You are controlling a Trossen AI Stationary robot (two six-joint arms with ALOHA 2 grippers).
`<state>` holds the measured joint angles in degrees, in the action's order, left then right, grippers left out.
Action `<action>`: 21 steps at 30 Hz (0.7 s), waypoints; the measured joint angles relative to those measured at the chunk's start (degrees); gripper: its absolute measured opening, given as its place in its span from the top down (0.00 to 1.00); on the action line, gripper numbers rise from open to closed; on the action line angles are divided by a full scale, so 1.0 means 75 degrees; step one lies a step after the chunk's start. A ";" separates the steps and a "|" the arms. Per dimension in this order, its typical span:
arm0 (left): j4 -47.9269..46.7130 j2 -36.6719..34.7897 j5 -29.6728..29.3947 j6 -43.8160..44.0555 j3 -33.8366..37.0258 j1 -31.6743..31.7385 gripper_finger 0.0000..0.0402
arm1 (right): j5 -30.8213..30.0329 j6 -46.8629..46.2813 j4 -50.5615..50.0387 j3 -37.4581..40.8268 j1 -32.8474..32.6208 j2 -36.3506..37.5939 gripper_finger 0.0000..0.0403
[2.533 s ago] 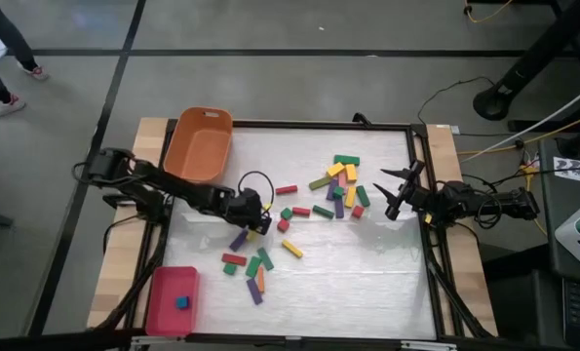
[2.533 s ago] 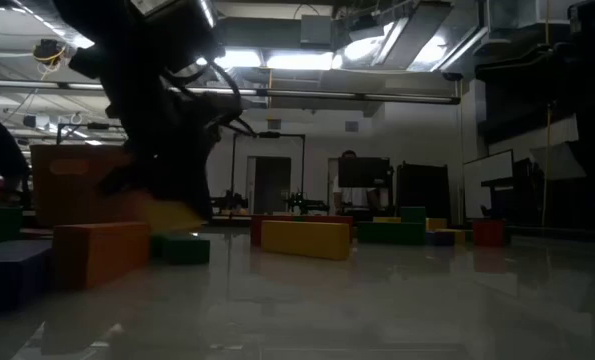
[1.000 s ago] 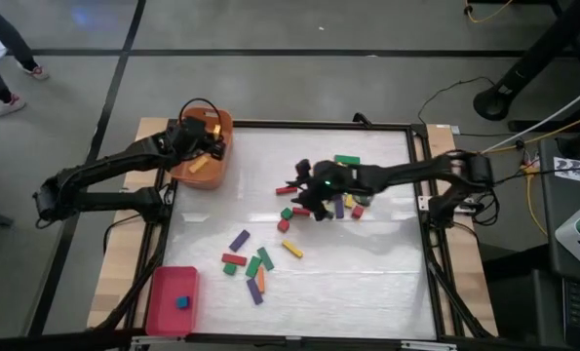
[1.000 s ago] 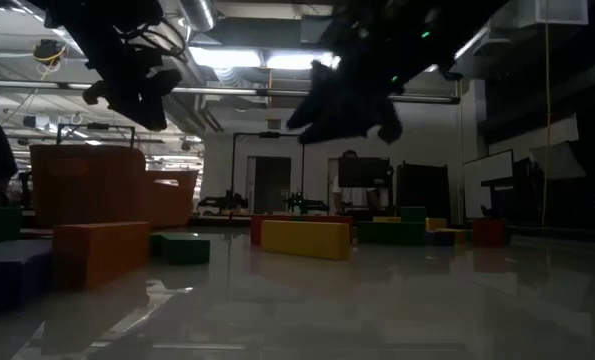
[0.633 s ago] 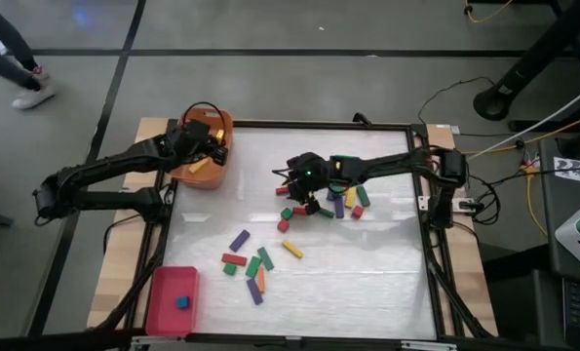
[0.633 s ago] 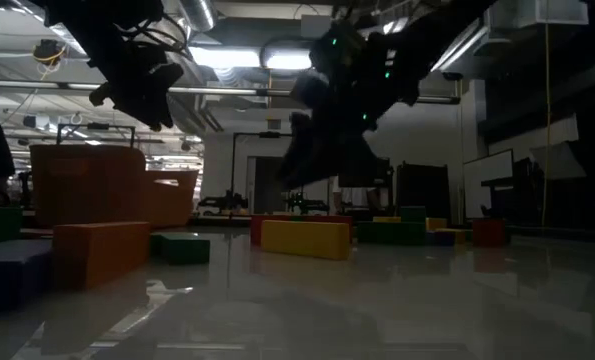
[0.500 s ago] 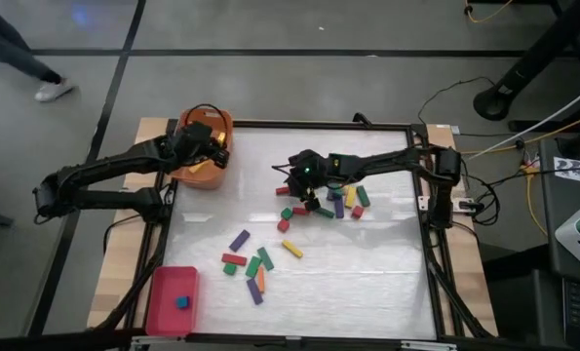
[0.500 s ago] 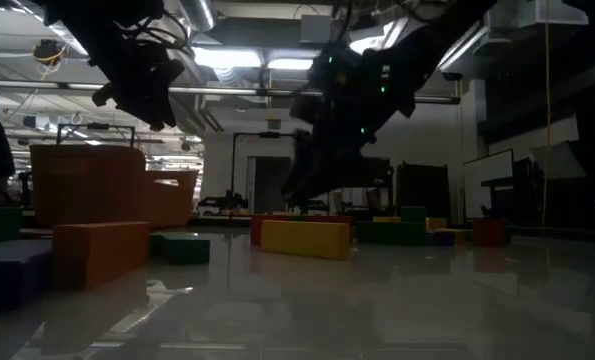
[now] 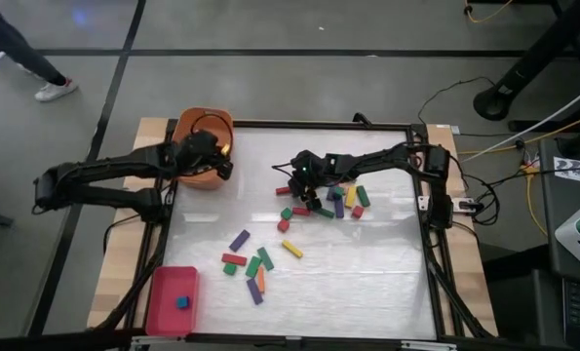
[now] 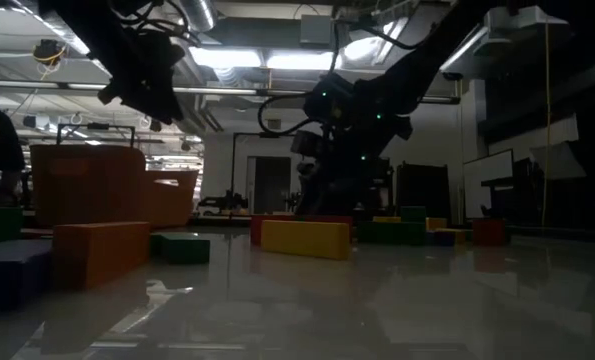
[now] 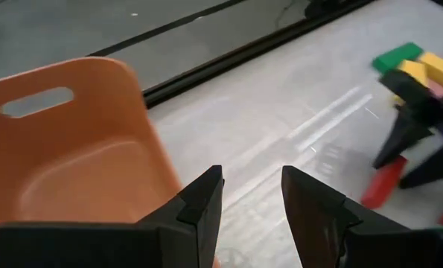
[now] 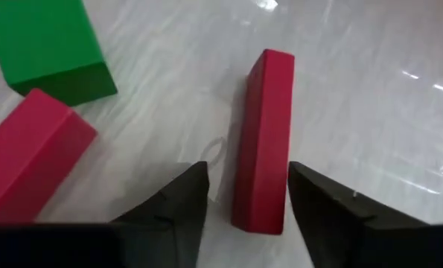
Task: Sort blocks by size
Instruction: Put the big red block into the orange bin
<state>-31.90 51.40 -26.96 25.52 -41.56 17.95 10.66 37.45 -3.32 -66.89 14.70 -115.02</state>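
A white table top (image 9: 367, 283) framed in black sits on a grey floor, where a person's legs (image 9: 21, 58) pass the far left corner. At the table's far left edge stands the orange tub (image 9: 194, 132), and a flat red tray (image 9: 170, 300) lies at the near left corner with one small blue cube (image 9: 182, 302) in it. The left gripper (image 9: 221, 164) hangs at the tub's inner rim, its fingers (image 11: 199, 208) set a narrow gap apart and holding nothing. The right gripper (image 9: 291, 185) reaches across to the middle of the table and is low over a long red bar (image 12: 264, 138); its fingers (image 12: 178, 201) stand apart on either side of the bar's near end, not yet closed on it. A green cube (image 12: 46, 48) and another red block (image 12: 27, 160) lie just beside. A clump of mixed blocks (image 9: 343, 195) sits right of that gripper, and a looser group (image 9: 251, 261) lies nearer the front.
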 joint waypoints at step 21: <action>-0.0005 0.0003 0.1798 0.0209 0.0000 -0.3060 0.68 | -0.0158 0.0267 0.3042 -0.1920 -0.0003 -0.0818 0.86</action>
<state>-31.94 51.42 -13.47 27.09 -41.56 -5.01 9.47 39.46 19.49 -81.30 14.68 -121.15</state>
